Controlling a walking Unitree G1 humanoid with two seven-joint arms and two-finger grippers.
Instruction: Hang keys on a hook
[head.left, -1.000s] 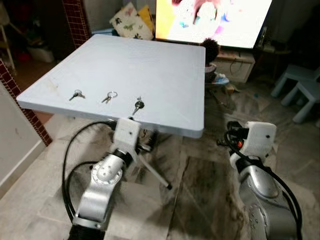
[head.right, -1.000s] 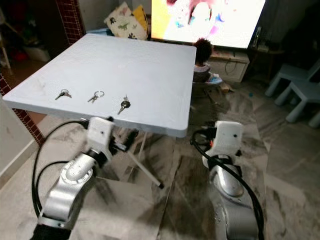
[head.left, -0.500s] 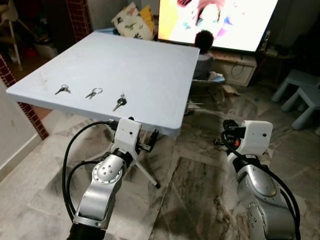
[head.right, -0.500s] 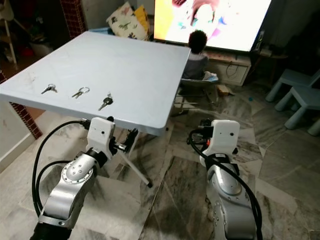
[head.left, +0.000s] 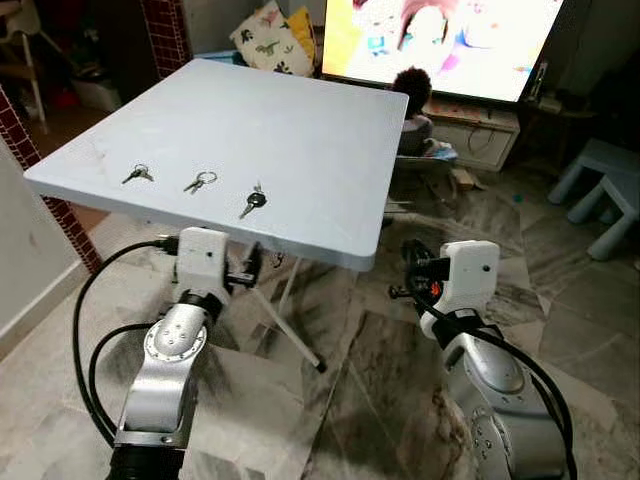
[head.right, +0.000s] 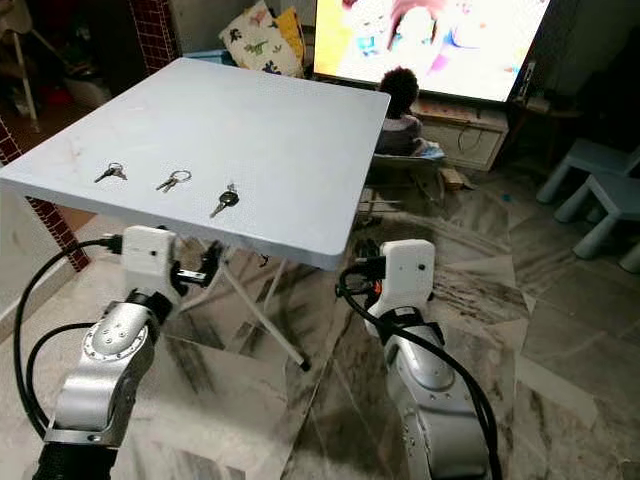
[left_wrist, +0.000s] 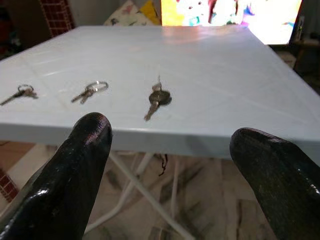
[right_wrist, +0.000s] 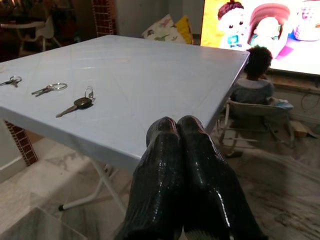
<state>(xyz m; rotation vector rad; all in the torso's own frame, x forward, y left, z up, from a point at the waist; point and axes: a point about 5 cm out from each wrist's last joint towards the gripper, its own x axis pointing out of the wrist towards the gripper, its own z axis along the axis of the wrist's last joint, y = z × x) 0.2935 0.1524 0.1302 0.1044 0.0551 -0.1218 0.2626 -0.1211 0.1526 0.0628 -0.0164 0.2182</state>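
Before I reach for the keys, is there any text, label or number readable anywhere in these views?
None readable.
Three sets of keys on the table: no legible tags or markings.
TV screen: a bright cartoon picture, no readable words.
Patterned cushion: prints, no lettering.

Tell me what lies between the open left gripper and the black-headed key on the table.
Only bare pale-blue tabletop and its front edge separate the left gripper from the black-headed key, as the left wrist view shows.

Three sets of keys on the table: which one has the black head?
The key at the robot's right end of the row, straight ahead of the open left gripper. The other two keys look all metal.
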